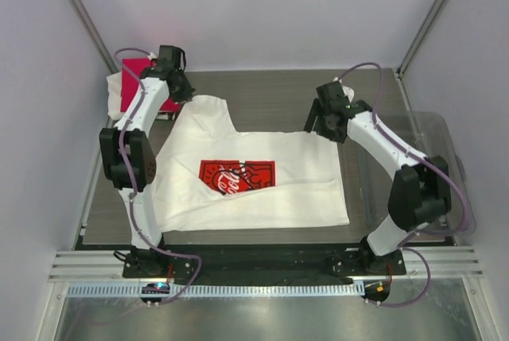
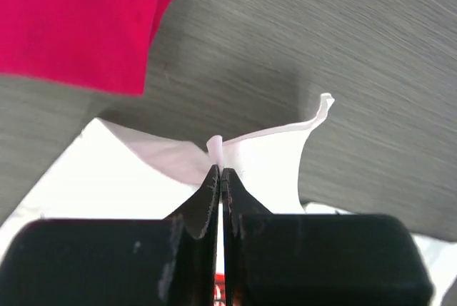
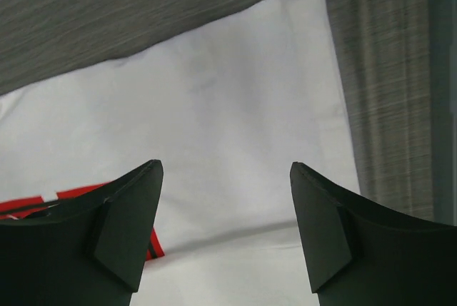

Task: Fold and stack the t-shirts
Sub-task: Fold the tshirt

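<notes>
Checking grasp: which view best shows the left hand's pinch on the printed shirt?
Left wrist: left hand shut on a raised fold of the printed shirt, close up. Top external: wrist covers the pinch. Right wrist: not in view.

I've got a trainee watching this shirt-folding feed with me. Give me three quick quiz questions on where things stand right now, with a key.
1. Fill in: the folded pink shirt lies at the far ____ corner of the table.
2. Pick one: the left gripper is pinching A) the pink shirt, B) an edge of the printed white shirt, C) nothing.
3. True or false: the right gripper is shut on the printed white shirt.

Key
1. left
2. B
3. False. It hovers open over that shirt's far corner.
</notes>
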